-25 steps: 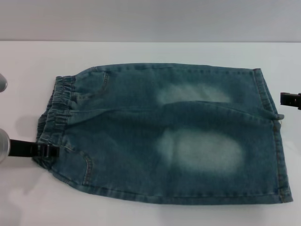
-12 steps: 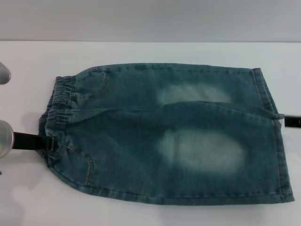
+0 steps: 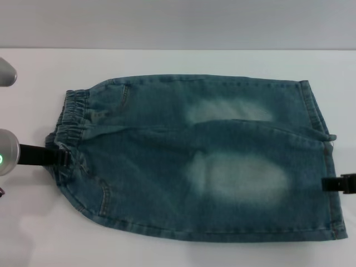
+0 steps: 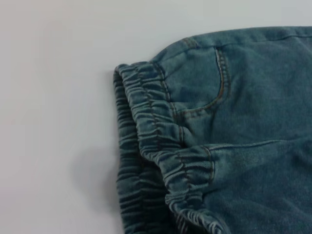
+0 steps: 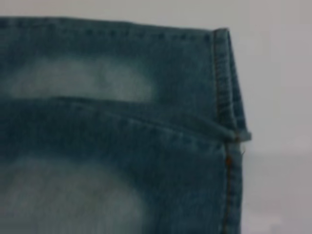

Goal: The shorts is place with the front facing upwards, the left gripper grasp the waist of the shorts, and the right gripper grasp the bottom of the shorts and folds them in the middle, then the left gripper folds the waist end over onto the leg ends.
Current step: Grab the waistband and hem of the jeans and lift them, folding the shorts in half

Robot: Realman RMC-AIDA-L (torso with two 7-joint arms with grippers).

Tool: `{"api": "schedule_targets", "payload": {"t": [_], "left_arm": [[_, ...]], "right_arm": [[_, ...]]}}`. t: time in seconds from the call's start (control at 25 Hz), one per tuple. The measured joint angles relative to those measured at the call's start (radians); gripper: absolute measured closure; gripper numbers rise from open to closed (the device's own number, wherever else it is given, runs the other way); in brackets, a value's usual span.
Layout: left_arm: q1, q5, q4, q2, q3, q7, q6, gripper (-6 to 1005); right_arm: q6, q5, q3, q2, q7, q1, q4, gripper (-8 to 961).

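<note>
a plain white table (image 3: 167, 61) carries everything. the shorts (image 3: 194, 161) lie flat on it, spread wide across the middle, the ruffled elastic waist (image 3: 69, 125) toward 9 o'clock and the straight stitched leg hems (image 3: 325, 167) toward 3 o'clock.

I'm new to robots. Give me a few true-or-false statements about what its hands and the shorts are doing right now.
1. The shorts lie flat on the white table. True.
2. The left hand is at the ruffled waist. True.
3. The right hand is at the waistband too. False: it is at the straight leg hems.
4. The shorts hang in the air. False: only a bit of the waist is lifted.
5. The shorts are red. False: faded blue-green denim.
</note>
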Motion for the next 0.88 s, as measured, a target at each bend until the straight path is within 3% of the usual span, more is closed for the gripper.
{"api": "schedule_targets", "payload": {"t": [0.88], "left_arm": [[-0.027, 0.000, 0.006, 0.001, 0.000, 0.005, 0.006, 906]], "right_arm": [[0.017, 0.002, -0.055, 0.000, 0.015, -0.015, -0.099, 140]]}}
